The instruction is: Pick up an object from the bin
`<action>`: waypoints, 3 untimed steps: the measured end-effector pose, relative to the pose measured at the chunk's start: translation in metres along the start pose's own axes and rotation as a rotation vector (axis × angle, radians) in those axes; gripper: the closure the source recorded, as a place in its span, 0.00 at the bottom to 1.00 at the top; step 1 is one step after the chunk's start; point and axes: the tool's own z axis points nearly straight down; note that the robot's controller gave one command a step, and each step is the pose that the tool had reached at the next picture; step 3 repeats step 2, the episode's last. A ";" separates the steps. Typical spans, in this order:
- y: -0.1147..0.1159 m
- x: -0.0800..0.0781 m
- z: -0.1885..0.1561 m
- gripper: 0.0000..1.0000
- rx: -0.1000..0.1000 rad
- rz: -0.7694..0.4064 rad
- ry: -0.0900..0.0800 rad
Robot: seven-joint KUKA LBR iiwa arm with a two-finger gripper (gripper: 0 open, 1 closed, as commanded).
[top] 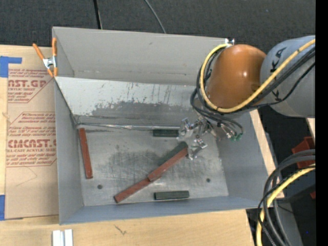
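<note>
My gripper (194, 139) hangs low over the right middle of the bin, under the orange wrist cover. Right below it lies the upper end of a row of two red-brown sticks (149, 177), which runs diagonally down to the bin's front left. The gripper is at that end of the row; whether it touches it I cannot tell. A small dark bar (164, 132) lies just to the left of the gripper.
A third red-brown stick (85, 152) lies along the left wall. A dark flat bar (171, 194) rests near the front wall. A thin metal edge (123, 126) stretches across the floor at the back.
</note>
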 end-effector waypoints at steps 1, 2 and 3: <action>-0.003 -0.003 -0.007 1.00 -0.002 -0.085 0.003; -0.003 -0.009 -0.065 1.00 -0.001 -0.143 -0.001; -0.003 -0.009 -0.065 1.00 -0.001 -0.143 -0.001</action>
